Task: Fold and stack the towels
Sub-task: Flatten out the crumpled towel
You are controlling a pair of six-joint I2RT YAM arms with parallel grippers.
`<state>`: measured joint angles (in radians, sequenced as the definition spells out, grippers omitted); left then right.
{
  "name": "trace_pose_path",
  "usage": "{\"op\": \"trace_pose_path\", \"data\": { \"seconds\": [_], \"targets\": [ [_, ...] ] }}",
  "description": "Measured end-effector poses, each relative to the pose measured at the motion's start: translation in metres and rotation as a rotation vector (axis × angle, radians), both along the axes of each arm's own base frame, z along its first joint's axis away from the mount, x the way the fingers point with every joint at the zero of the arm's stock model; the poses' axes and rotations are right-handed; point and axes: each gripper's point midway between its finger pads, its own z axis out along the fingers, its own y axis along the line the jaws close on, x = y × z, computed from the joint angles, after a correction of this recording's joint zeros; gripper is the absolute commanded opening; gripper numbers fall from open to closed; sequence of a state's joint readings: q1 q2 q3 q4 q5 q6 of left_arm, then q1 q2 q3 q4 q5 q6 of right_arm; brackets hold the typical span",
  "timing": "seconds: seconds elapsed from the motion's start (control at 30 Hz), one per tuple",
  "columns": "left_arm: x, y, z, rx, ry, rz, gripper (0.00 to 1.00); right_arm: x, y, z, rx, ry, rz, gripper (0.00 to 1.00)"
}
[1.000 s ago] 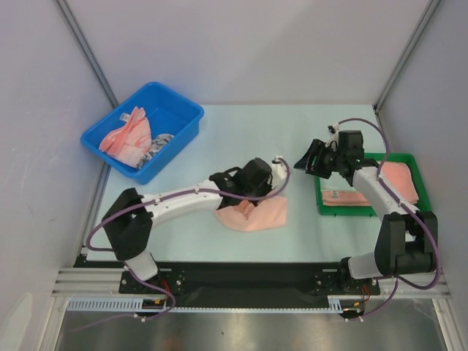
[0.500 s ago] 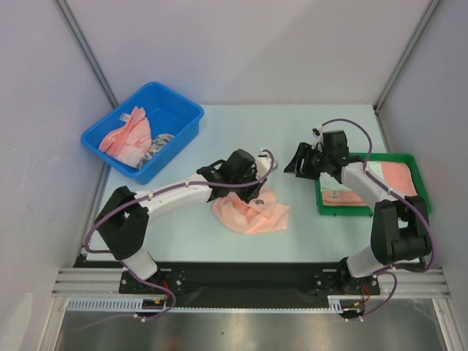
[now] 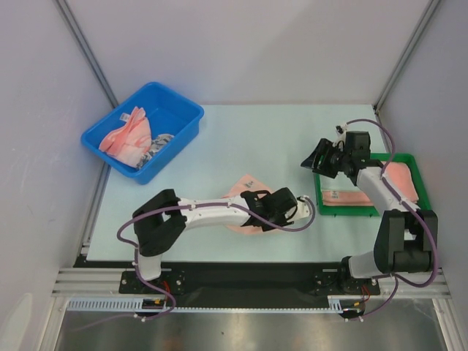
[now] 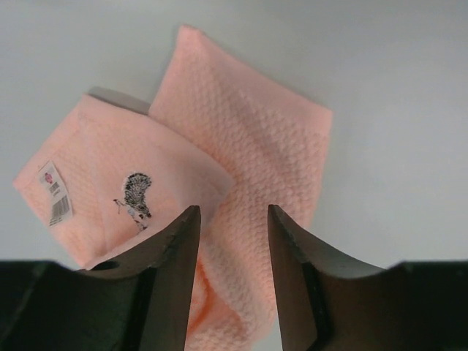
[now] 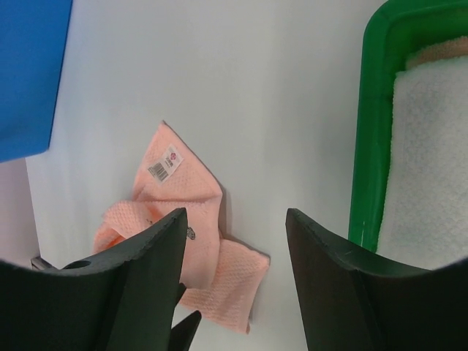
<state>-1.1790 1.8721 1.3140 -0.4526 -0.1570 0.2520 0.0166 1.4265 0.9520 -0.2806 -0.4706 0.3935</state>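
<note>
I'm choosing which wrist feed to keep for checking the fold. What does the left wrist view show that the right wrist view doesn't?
Only the left wrist view: a readable close-up of the animal motif stitched on the pink towel, framed by the open left end effector. Only the right wrist view: the green tray holding a white towel, a corner of the blue bin, and the right end effector, open and empty. Both: the pink towel, partly folded on the table, with its label.
</note>
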Motion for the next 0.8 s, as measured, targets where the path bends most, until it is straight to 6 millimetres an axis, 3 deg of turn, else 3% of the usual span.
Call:
{"op": "trace_pose_path", "data": {
  "seconds": [0.2, 0.8],
  "targets": [
    [0.016, 0.007, -0.012, 0.08, -0.069, 0.015, 0.47, -0.003, 0.0, 0.006, 0.013, -0.015, 0.009, 0.62],
    [0.046, 0.004, -0.001, 0.081, -0.201, 0.076, 0.33, -0.007, 0.005, 0.004, 0.041, -0.014, 0.02, 0.62]
  ]
}}
